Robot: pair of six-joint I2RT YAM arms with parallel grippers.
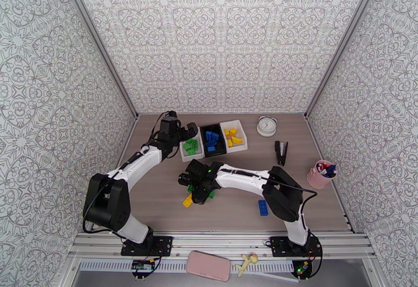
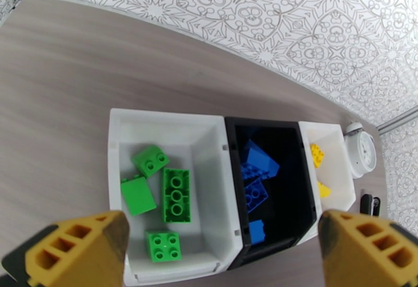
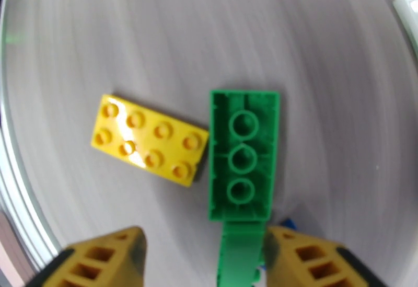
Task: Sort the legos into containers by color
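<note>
Left white bin (image 2: 117, 126) has the greens (image 2: 176, 195), black bin (image 2: 261, 122) the blues (image 2: 258, 165), right white bin (image 2: 339, 178) the yellows (image 2: 316, 155). Left gripper (image 2: 222, 230) hangs wide open above them. Right gripper (image 3: 204, 254) is low over an upside-down green brick (image 3: 243, 155) lying just ahead of its fingers, with a yellow brick (image 3: 149, 139) right against it. Can't tell if those jaws grip anything. Wood-look table (image 3: 313, 47), patterned walls (image 1: 219, 37).

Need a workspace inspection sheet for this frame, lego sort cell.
Surface: wood-grain table, no damage seen.
Job's things: left white bin holds green legos, black bin blue legos, right white bin yellow legos; loose on the table: yellow brick, green brick underside up, blue brick.
Clutter: clock, stapler, pink pen cup; pink case and toy figure on the front ledge.
Grippers: left end effector open above the bins; right end effector jaws apart, low over the green brick.
Cables: black leads on left arm and right arm.
Surroundings: patterned walls.
</note>
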